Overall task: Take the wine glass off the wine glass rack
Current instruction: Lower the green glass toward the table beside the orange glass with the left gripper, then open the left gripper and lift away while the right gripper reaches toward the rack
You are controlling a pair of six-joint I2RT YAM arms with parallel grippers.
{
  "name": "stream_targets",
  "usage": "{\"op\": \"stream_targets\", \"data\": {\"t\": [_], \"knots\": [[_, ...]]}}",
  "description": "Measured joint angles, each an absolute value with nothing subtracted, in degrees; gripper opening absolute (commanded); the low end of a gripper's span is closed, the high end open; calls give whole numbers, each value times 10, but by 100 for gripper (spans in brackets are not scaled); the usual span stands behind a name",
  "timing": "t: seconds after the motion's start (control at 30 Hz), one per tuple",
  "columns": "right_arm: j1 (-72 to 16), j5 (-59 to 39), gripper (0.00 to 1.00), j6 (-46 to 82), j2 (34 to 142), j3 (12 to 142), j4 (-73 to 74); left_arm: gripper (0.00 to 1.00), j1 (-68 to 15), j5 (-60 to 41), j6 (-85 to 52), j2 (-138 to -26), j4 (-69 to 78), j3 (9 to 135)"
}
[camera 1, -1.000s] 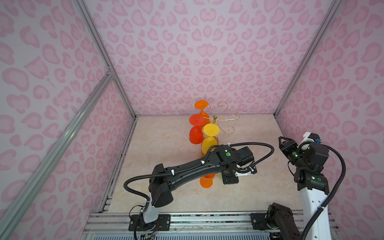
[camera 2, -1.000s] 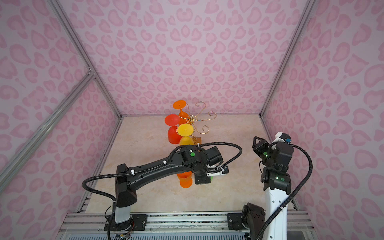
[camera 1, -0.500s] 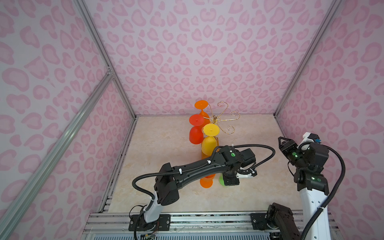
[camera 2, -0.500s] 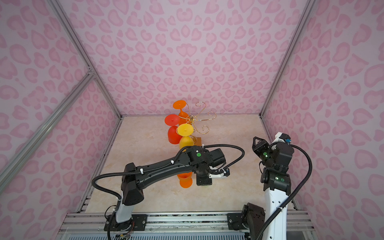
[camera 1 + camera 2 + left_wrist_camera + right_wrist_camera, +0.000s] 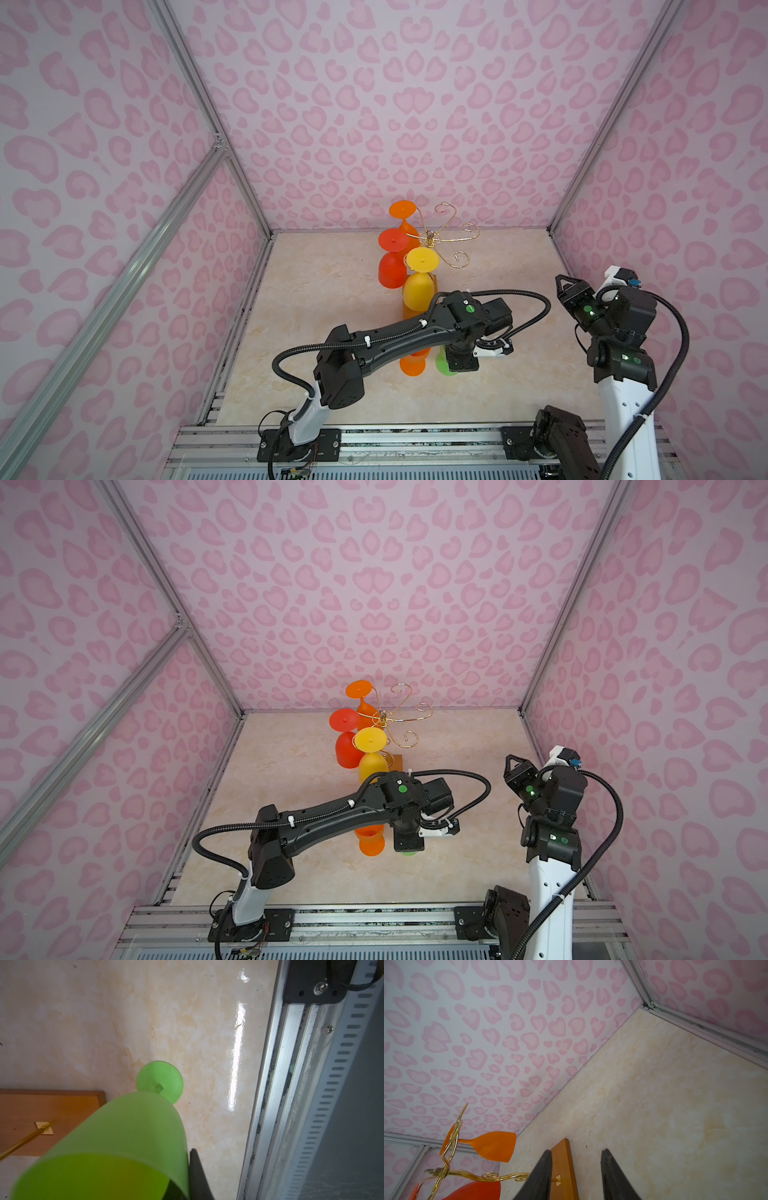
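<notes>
Two black fingers of the left gripper (image 5: 459, 368) (image 5: 408, 845) stand narrowly set at the rim of the green glass (image 5: 128, 1136). In the left wrist view one finger (image 5: 196, 1169) lies against the outside of the bowl wall, and a dark shape shows through the green just inside it, so the wall sits pinched between them. How firm the pinch is cannot be told. The gripper points straight down, and in both top views it covers most of the glass, leaving only a green sliver (image 5: 442, 366) (image 5: 408, 852).

The green glass stands upright with its round foot flat on the table (image 5: 187, 1022). It is off the rack (image 5: 432, 239) (image 5: 384, 719) and near the corner of the wooden base (image 5: 47, 1109). It is frosted, translucent lime plastic with a short stem.

Just beside it, partly under the left arm, stands another orange glass (image 5: 412, 365) (image 5: 371, 841). Three glasses hang upside down from the gold scroll arms: an orange glass (image 5: 402, 210), a red glass (image 5: 390, 270) and a yellow glass (image 5: 417, 293).

The right gripper (image 5: 562, 279) (image 5: 510, 757) (image 5: 576, 1152) is raised at the right, well apart from the rack. Its fingers are partly spread with nothing between them.
</notes>
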State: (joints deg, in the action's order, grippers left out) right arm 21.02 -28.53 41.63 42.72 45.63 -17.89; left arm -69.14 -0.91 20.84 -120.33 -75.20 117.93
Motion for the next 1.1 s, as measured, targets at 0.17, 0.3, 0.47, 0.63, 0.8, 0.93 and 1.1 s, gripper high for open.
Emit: {"op": "stream_targets", "data": {"t": [0.17,0.3,0.47,0.63,0.8,0.93,1.1], "knots": [[210,-286,40,416,427,456,-179,34,-691,-8,208,-1204,-764,1198],[210,-289,40,420,427,455,-178,48,-690,-6,208,-1203,-777,1221],[210,-293,40,421,427,455,-174,59,-691,7,206,-1173,-791,1248],[210,-301,40,421,426,455,-165,60,-691,30,192,-1067,-783,1256],[210,-317,40,425,422,456,-156,67,-688,63,161,-905,-684,1174],[208,-341,40,435,417,464,-146,75,-644,60,103,-785,-580,1087],[175,-370,40,448,406,495,-131,82,-518,4,-12,-656,-453,976]]}}
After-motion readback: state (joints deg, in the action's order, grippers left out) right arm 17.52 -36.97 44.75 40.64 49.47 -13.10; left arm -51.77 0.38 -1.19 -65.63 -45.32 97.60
